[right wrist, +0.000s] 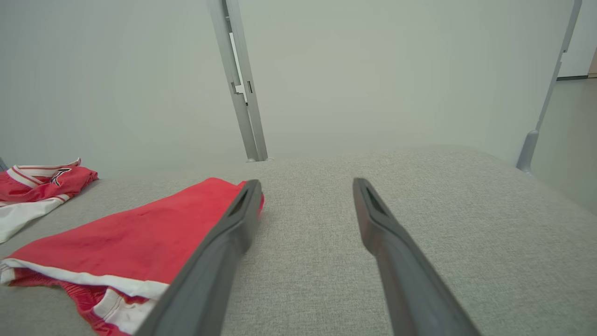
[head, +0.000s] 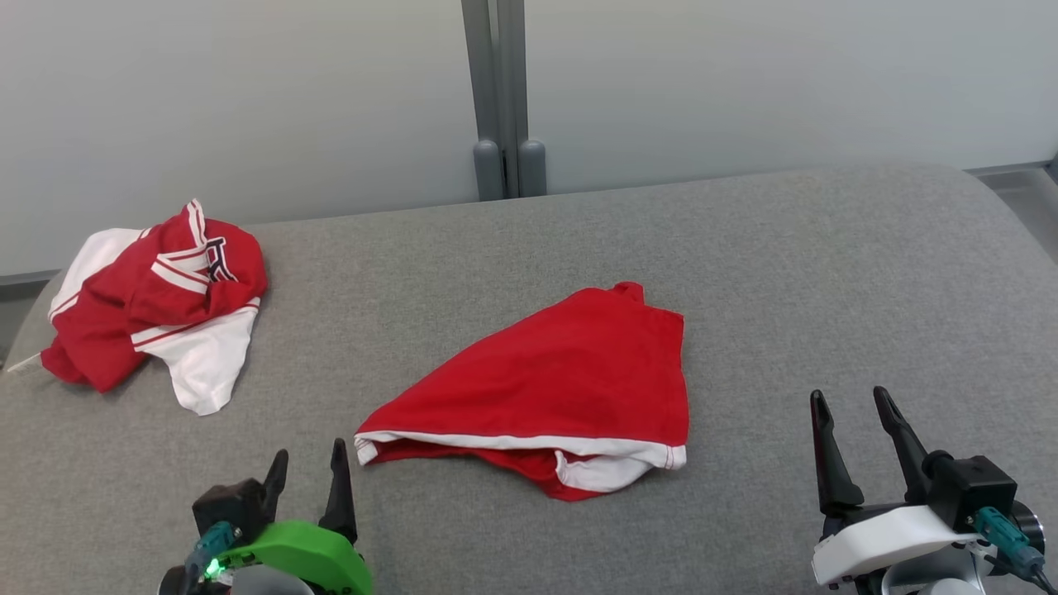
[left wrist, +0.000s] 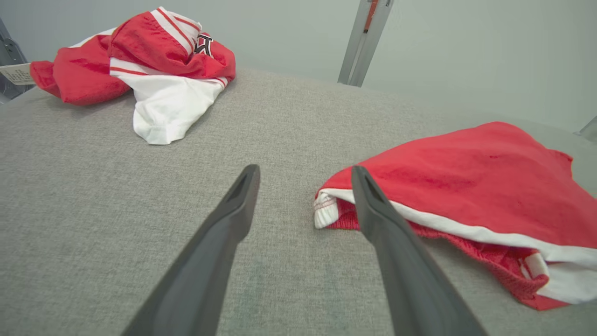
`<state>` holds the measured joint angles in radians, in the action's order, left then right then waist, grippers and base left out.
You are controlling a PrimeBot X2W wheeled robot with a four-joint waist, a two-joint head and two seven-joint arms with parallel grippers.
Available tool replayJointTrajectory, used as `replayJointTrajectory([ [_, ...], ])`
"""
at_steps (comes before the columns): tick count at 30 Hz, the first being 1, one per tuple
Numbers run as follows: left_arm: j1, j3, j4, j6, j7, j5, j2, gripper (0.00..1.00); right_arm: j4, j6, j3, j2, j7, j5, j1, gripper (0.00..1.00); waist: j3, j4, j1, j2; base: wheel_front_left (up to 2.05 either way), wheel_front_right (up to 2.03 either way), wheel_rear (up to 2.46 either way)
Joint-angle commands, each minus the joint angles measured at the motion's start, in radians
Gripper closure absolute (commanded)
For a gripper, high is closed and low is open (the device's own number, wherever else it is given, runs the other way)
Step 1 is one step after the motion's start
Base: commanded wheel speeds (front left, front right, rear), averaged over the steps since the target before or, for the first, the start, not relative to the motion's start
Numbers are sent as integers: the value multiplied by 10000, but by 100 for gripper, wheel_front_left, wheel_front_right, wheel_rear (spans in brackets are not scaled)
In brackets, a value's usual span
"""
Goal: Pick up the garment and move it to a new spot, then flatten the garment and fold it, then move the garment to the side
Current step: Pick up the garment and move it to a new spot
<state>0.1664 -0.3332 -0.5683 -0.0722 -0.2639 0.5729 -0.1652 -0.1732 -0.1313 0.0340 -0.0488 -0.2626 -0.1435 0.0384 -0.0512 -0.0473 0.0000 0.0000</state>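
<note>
1. On the grey cloth-covered surface (head: 826, 273), centre stage, a red garment (head: 562, 372) with a white-trimmed hem lies rumpled and doubled over, touched by neither gripper.
2. Left gripper (head: 310, 453) hovers just beside the hem's near corner, fingers apart and empty; right gripper (head: 850, 401) waits near the opposite side, likewise spread wide and empty.
3. Relocation looks done; flattening appears to be the step in hand.
4. Next move calls for pinching the hem corners and drawing them outward, clear of the crumpled red-and-white jersey (head: 157, 297) at far left.

Bare grey surface (head: 826, 273) around red garment (head: 562, 372); crumpled jersey (head: 157, 297) far left.
</note>
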Motion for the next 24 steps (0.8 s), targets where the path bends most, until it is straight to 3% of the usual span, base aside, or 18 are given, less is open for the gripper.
replayJointTrajectory([
  [1,-347,180,298,-57,-7,-209,108,0,-11,10,3,-29,-33,65,175,0,-214,142,0,0,0,0,0],
  [9,-1490,834,1498,168,-8,-1085,778,0,-52,10,-45,-29,-35,89,356,0,-595,483,0,0,0,0,0],
  [24,-2124,1460,1846,467,-9,-1750,1095,0,-172,10,-214,-29,-33,-34,405,0,-651,704,0,0,0,0,0],
])
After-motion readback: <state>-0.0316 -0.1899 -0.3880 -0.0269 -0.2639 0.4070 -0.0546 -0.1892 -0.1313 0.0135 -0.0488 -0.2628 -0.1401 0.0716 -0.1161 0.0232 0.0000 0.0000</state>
